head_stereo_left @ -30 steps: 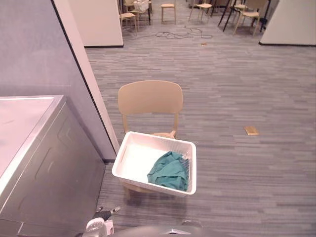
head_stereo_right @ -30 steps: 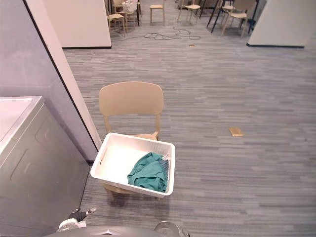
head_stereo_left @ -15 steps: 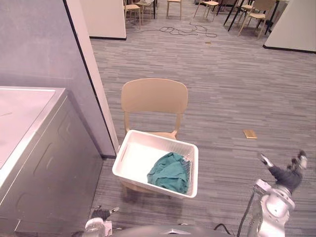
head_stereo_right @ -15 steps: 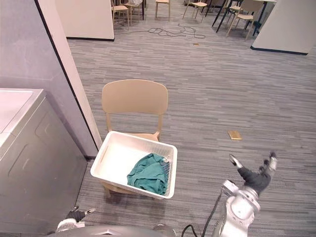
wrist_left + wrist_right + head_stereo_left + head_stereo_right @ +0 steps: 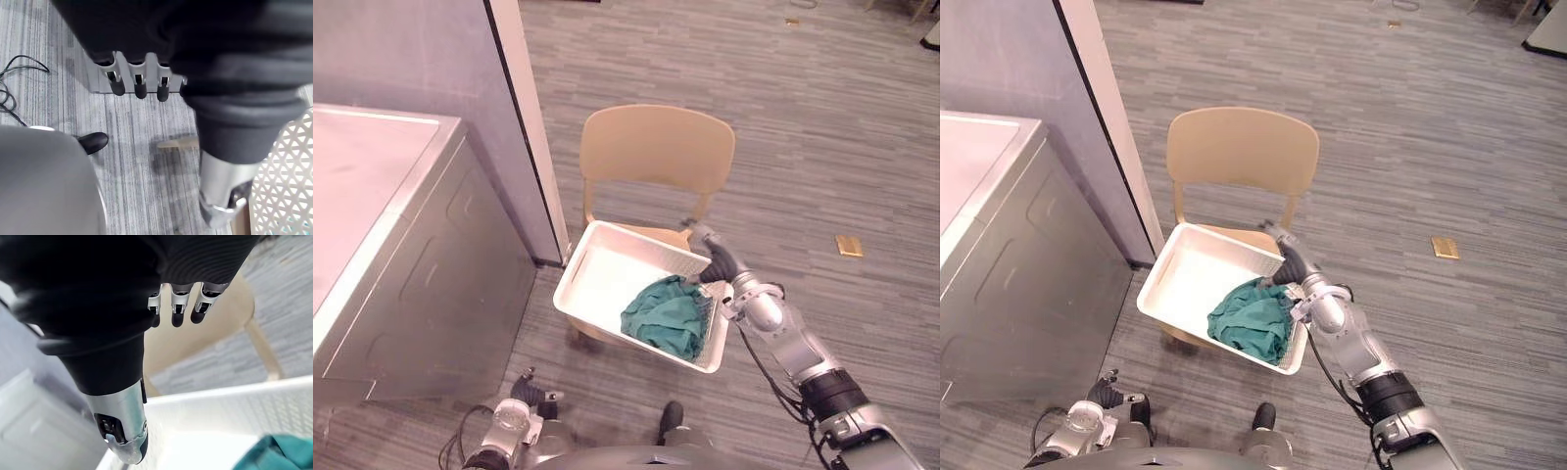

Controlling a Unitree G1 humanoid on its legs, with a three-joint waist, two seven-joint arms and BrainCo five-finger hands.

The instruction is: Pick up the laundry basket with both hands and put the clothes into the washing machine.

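A white laundry basket [image 5: 602, 284] sits on the seat of a tan chair [image 5: 658, 147], with a teal garment [image 5: 668, 315] bunched in its right half. My right hand [image 5: 717, 262] hovers at the basket's far right corner, just over the rim. In the right wrist view its fingers [image 5: 176, 308] are straight and hold nothing, with the basket's wall [image 5: 234, 406] below the thumb [image 5: 122, 431]. My left hand [image 5: 533, 394] hangs low near the floor, short of the basket's near left side, fingers [image 5: 139, 81] relaxed and empty. The basket's lattice side [image 5: 288, 181] shows beside it.
The grey washing machine [image 5: 401, 264] stands to the left, its flat top shut. A grey partition wall [image 5: 411, 49] with a pale post rises behind it, close to the chair. A small tan piece [image 5: 849, 245] lies on the carpet at right, with open carpet around it.
The camera has tipped down and moved closer. My right arm has swung in from the lower right to the basket's far right corner. The left hand stays low.
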